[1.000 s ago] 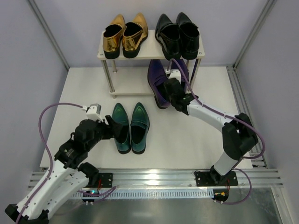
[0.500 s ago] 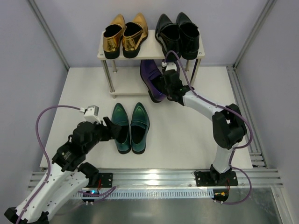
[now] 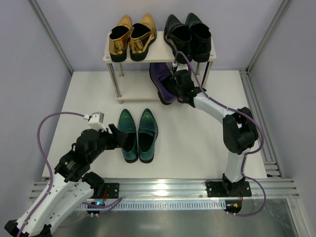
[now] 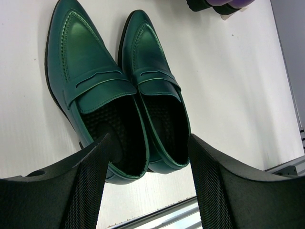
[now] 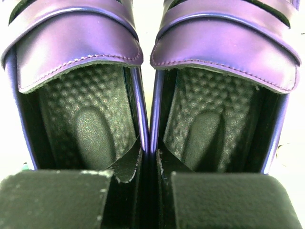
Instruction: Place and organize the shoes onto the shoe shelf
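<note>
Nearest, the left fingers [image 4: 81, 191] hang spread over the heels of the teal pair [image 3: 138, 135], which lies on the worktop [image 3: 207, 133]. Farther on, the right fingers [image 5: 52, 200] pinch the touching inner walls of the purple pair [image 3: 163, 86] at the lower tier of the shoe shelf [image 3: 158, 59]. The shoes look glossy, stiff and probably light, so the heel rims seem the best place to grip. The gold pair [image 3: 132, 37] and black pair [image 3: 187, 32] sit on the top board.
</note>
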Controlling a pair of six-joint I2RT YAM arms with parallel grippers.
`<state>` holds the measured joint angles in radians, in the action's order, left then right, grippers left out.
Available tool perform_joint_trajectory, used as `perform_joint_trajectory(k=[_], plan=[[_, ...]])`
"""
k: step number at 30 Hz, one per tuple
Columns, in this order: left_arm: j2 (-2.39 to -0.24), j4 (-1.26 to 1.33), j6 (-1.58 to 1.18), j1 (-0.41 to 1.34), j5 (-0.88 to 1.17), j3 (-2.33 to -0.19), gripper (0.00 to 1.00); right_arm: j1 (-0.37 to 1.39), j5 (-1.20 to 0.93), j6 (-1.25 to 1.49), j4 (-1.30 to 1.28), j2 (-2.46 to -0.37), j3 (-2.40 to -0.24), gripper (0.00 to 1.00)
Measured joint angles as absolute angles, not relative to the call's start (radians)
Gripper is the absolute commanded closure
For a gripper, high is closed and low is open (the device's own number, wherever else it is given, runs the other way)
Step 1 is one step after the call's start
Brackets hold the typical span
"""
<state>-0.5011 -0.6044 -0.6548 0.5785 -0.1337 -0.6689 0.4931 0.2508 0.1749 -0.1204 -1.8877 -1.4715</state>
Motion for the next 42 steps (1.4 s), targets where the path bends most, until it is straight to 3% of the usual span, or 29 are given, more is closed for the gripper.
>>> perform_joint_trajectory(k=[13, 17, 18, 22, 27, 42], plan=[[-0.511, -0.604, -0.654, 0.579, -0.134, -0.669, 0.35, 0.471, 0.26, 0.155, -0.118, -1.888, -1.464, 0.95], [-0.516, -0.604, -0.654, 0.579, -0.134, -0.669, 0.35, 0.465, 0.283, 0.16, -0.091, -1.888, -1.436, 0.73], [-0.516, -0.604, -0.654, 0.579, -0.134, -0.669, 0.35, 0.463, 0.289, 0.159, -0.075, -1.888, -1.433, 0.6], [-0.515, -0.604, -0.654, 0.579, -0.134, -0.669, 0.35, 0.456, 0.3, 0.152, -0.004, -1.888, -1.431, 0.41], [-0.514, -0.604, -0.654, 0.579, -0.138, -0.669, 0.35, 0.455, 0.287, 0.153, 0.035, -1.888, -1.411, 0.34], [-0.509, -0.605, -0.651, 0.579, -0.151, -0.669, 0.35, 0.428, 0.254, 0.202, 0.332, -1.707, -1.174, 0.28]])
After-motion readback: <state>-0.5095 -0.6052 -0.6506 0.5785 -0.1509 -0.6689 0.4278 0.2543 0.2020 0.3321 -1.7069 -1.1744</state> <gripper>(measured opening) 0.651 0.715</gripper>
